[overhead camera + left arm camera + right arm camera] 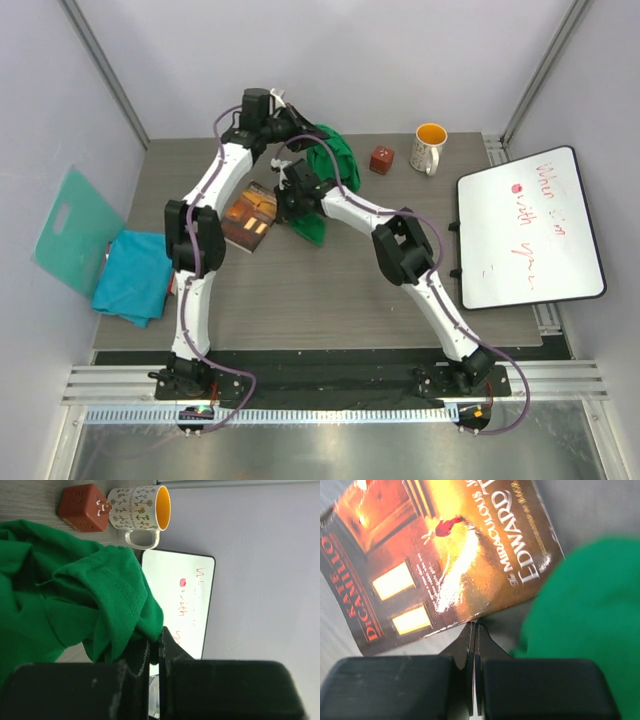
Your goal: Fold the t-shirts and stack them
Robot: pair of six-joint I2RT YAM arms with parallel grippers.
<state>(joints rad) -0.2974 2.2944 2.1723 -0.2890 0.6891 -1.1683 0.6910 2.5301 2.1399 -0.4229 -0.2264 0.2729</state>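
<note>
The bright green cloth t-shirt (335, 160) hangs bunched at the far middle of the grey table (330, 290). Its long axis runs far to near, and its lower end points near. The left gripper (155, 642) is closed to a sliver on the shirt's hem. The right gripper (474, 630) is pressed closed, with green cloth beside it. The teal-blue t-shirt (135, 275) lies folded at the left edge.

Bunched green t-shirt (342, 155), teal t-shirt (135, 275) apart
</note>
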